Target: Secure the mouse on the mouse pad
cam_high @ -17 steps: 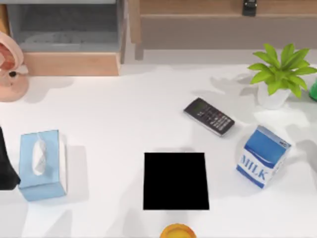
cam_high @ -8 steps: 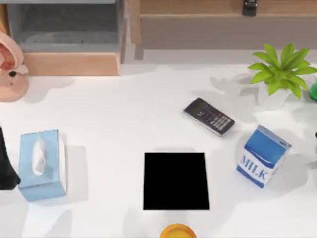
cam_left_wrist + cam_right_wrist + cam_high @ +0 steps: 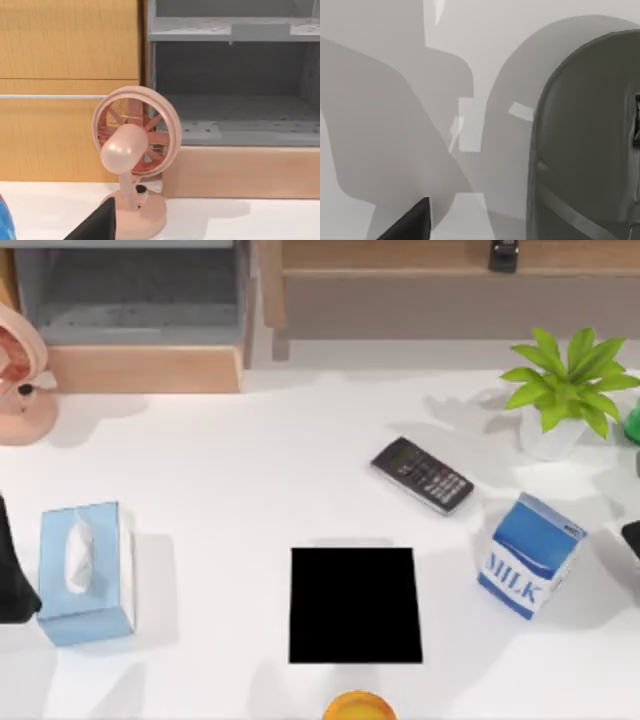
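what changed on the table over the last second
A dark part of the right arm has come in at the table's right edge, beside the milk carton. The mouse pad, keypad, tissue box and plant stayed put. The left arm stayed parked at the left edge.

The mouse is cut by the right wrist view's edge; the yellow object is cut at the top view's bottom edge.

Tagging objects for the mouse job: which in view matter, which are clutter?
Job: mouse, close under the right wrist camera; pad, bare, front centre.

Clutter: keypad, milk carton, plant, tissue box, fan, shelf, orange object.
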Robot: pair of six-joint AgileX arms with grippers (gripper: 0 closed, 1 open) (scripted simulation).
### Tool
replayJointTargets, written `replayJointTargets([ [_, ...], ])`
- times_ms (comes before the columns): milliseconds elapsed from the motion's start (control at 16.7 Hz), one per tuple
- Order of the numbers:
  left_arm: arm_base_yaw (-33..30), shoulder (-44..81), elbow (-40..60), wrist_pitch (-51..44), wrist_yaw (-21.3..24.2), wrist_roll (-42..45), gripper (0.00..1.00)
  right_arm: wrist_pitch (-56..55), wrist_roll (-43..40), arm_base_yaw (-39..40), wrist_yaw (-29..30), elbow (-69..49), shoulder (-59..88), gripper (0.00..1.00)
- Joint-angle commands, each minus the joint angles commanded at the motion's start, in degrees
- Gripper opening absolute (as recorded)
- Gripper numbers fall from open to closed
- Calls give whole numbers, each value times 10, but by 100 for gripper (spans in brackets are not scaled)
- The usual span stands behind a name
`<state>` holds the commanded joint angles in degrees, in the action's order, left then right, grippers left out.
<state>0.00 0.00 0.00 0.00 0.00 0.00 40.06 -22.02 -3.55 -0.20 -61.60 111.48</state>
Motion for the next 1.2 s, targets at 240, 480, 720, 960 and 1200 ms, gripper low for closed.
replayJointTargets([
  [240,0,0,0,0,0,0,100,0,0,0,0,0,0,92],
  [480,0,0,0,0,0,0,100,0,0,0,0,0,0,62],
  [720,0,0,0,0,0,0,100,0,0,0,0,0,0,32],
  [960,0,0,0,0,0,0,100,0,0,0,0,0,0,2],
  [1200,0,0,0,0,0,0,100,0,0,0,0,0,0,0],
])
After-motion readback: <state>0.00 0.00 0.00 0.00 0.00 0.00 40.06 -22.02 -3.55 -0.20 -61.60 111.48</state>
